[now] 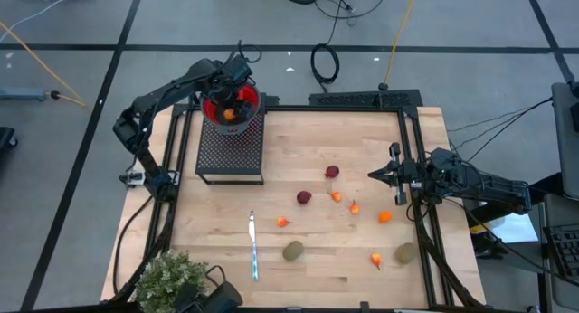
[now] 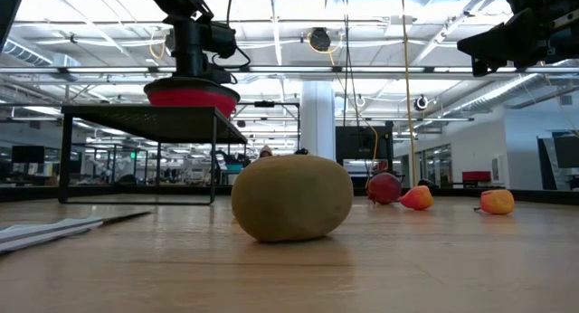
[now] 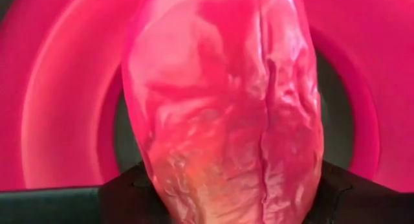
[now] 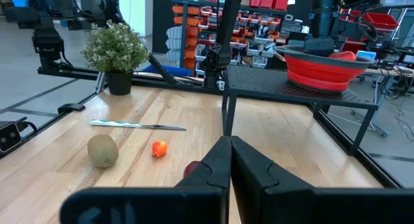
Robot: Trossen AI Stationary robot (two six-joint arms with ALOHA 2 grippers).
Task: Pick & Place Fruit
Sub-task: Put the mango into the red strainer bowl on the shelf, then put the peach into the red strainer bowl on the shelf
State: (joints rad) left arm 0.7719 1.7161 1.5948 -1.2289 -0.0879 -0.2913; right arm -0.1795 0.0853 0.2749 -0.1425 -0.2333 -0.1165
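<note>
Left gripper [image 1: 233, 103] over the red round bowl [image 1: 250, 101], its fingers pinching the elongated red-orange fruit [image 3: 223, 104]; most fruit not yet moved.

The bowl sits on a black mesh stand [image 1: 231, 148] at the bench's far left corner. Left on the wooden bench [image 1: 308, 259]: 2 dark red balls [image 1: 332, 172], 2 brown-green kiwi-like ovals [image 1: 293, 251] and 5 small orange bits [image 1: 385, 217]. The right gripper [image 1: 373, 175] waits at the right edge, fingers pressed together. Only the left wrist view shows the held fruit close against the bowl's red inside; only the high view counts what remains.
</note>
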